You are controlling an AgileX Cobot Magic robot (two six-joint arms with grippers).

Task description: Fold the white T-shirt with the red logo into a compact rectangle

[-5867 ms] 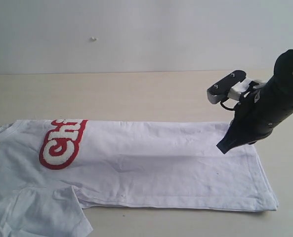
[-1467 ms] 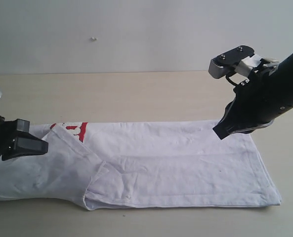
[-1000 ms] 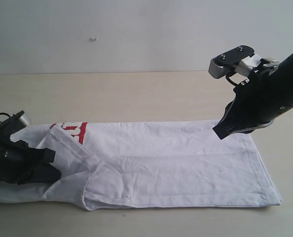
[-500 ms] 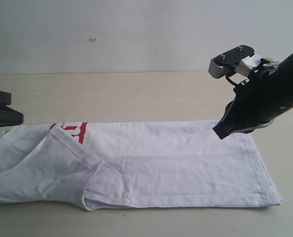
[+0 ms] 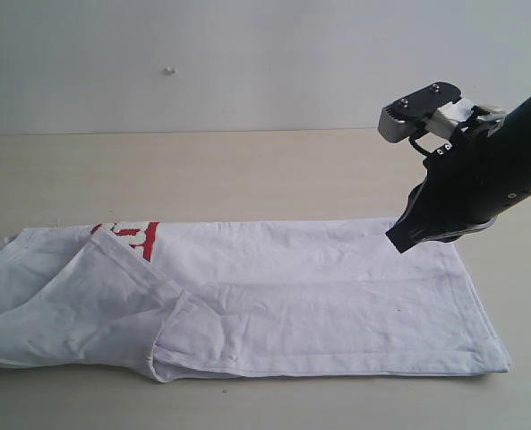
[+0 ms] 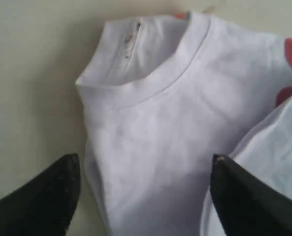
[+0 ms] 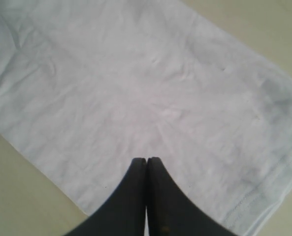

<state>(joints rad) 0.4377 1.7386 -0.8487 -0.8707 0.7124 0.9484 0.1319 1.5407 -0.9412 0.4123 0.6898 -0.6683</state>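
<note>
Wide exterior, close wrist views share T-shirt.

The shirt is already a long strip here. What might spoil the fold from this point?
1. The folded-in sleeve flap on the white T-shirt lies loose and puckered at its corner; lifting that end may let it slide open.
2. The left gripper hangs open over the bunched collar; closing there may catch only some layers.
3. The right gripper is shut over the hem end, so it must open before grasping.
</note>
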